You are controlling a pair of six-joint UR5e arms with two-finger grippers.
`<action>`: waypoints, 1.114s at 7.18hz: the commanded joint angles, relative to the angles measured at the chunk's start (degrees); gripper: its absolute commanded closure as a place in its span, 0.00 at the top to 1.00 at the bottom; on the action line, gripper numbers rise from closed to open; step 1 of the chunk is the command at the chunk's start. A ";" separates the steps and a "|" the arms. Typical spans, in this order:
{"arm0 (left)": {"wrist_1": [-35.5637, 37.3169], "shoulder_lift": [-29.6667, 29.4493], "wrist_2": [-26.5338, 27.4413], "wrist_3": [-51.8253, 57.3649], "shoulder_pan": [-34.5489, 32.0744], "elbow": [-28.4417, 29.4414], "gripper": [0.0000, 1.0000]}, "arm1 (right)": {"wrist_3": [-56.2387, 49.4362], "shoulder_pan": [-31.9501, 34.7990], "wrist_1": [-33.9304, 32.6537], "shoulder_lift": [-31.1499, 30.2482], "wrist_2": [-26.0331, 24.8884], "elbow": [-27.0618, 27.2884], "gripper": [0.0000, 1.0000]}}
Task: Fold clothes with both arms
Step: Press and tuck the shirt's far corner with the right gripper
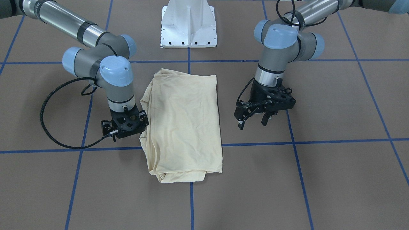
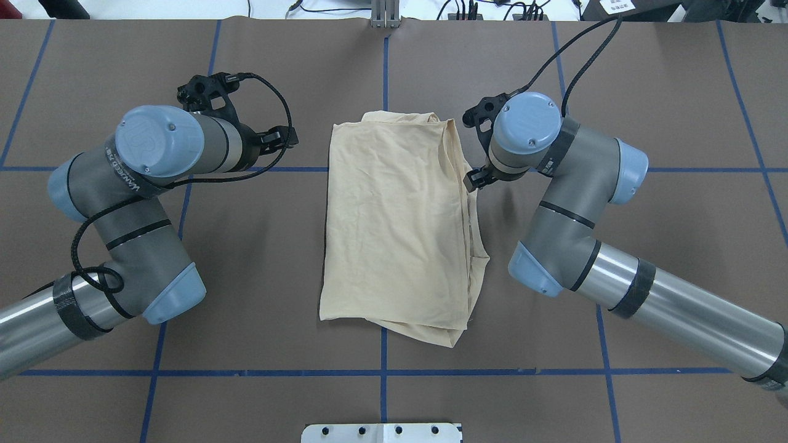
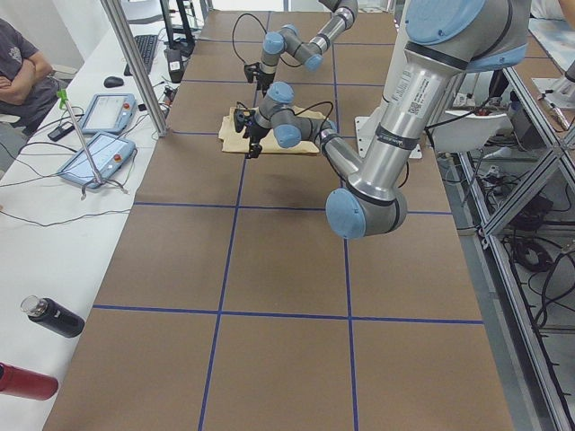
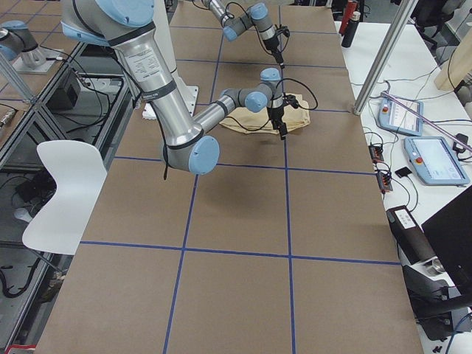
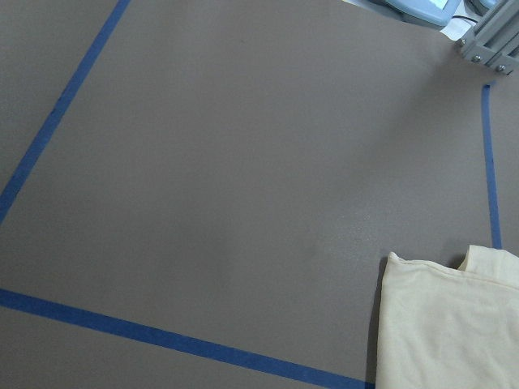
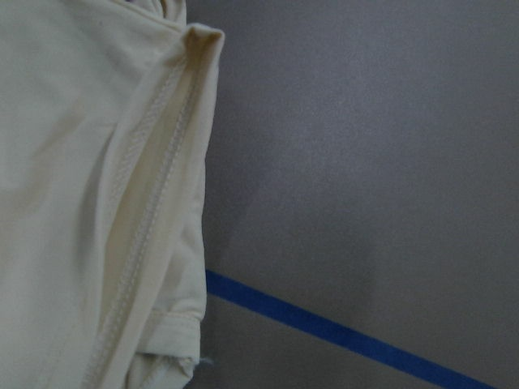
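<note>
The pale cream-yellow shirt (image 1: 185, 124) lies folded into a long rectangle in the middle of the table, plain side up, with no print showing; it also shows in the overhead view (image 2: 394, 221). My right gripper (image 1: 135, 127) is low at the shirt's long edge (image 6: 162, 186), where a stitched hem shows. Its fingers are hidden under the wrist, so I cannot tell whether they are open or shut. My left gripper (image 1: 253, 122) hangs open and empty above the bare table, clear of the shirt's other long edge. The left wrist view shows only a shirt corner (image 5: 446, 324).
The white pedestal base (image 1: 188, 25) stands behind the shirt. Blue tape lines (image 1: 335, 140) grid the brown table. A side table with tablets (image 3: 99, 153) and bottles (image 3: 54, 316) runs along the far edge. A white chair (image 4: 63, 184) stands by the robot's side.
</note>
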 commanded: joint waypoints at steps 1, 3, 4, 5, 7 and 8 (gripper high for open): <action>0.03 -0.12 0.00 -0.17 0.00 -0.19 1.00 | 0.30 1.72 -0.02 2.63 1.85 0.14 1.00; 0.21 -0.91 0.09 -0.09 0.09 -2.38 1.00 | 0.30 1.72 0.15 7.99 1.76 -5.73 1.00; 0.12 -1.34 0.26 0.09 0.18 -3.08 1.00 | 0.91 1.72 5.11 8.53 1.67 -9.76 1.00; 0.03 -1.44 0.52 0.09 0.18 -4.14 1.00 | 4.05 1.55 10.47 8.62 1.67 -13.54 1.00; 0.21 -1.44 0.53 0.00 0.18 -7.03 1.00 | 4.69 1.46 11.14 8.80 1.67 -14.02 1.00; 0.21 -1.44 0.70 -0.09 0.18 -7.39 1.00 | 4.87 1.37 11.14 9.67 1.67 -14.45 1.00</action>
